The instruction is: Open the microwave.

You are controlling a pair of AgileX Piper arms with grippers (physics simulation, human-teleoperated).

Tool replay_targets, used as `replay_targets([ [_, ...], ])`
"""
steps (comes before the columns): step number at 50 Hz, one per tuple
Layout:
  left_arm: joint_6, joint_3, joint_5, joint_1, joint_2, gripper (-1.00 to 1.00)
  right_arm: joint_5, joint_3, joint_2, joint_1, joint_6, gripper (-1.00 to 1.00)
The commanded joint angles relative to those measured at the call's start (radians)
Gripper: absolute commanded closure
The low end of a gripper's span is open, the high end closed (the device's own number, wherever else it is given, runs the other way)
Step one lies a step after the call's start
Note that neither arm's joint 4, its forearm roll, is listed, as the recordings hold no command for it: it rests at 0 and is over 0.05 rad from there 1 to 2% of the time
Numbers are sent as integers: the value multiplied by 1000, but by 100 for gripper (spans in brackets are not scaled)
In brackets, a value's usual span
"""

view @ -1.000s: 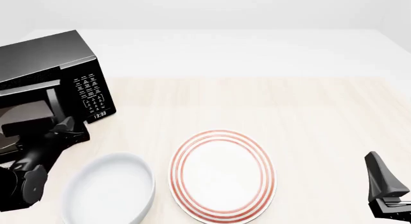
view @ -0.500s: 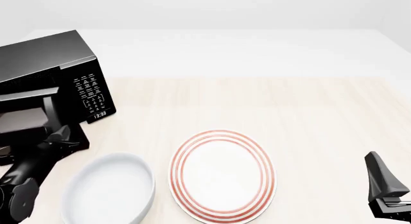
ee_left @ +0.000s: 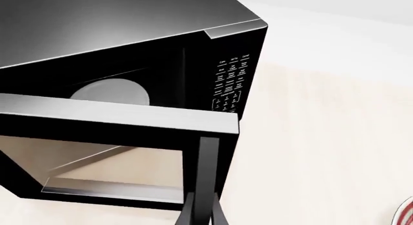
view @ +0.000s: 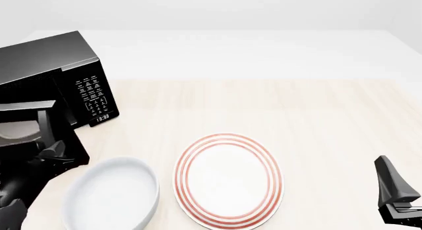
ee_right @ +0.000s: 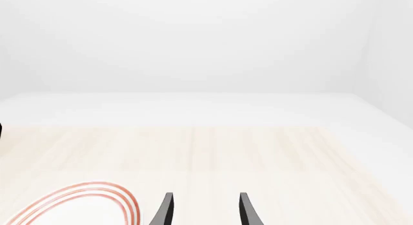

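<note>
Front view: the microwave (view: 63,84) sits at the table's (view: 316,116) far left, door (view: 29,131) swung well out toward the arms. The left gripper (view: 53,153) is at the door's handle edge. A white bowl (view: 112,195) lies near it, just beside a red-ringed plate (view: 229,179). The right gripper (view: 396,195) is low at the right edge.

Left wrist view: left fingers (ee_left: 193,213) pinch the vertical handle (ee_left: 205,176); turntable (ee_left: 111,92) visible inside.

Right wrist view: right fingers (ee_right: 164,210) spread apart, holding nothing.
</note>
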Motion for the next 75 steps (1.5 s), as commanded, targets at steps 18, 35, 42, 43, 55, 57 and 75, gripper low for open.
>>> replay_targets([
  [18, -15, 24, -89, -78, -216, 100, 0, 0, 0, 0, 0, -100],
  [35, -4, 51, -98, -67, -228, 100, 0, 0, 0, 0, 0, -100],
  [42, -4, 54, -103, -65, -228, 100, 0, 0, 0, 0, 0, -100],
  [43, -3, 56, -106, -66, -224, 100, 0, 0, 0, 0, 0, -100],
  [55, -8, 61, -126, -58, -205, 100, 0, 0, 0, 0, 0, -100],
  [57, -9, 58, -109, -54, -220, 100, 0, 0, 0, 0, 0, -100],
  [75, -62, 70, -133, 25, -174, -100, 0, 0, 0, 0, 0, -100],
])
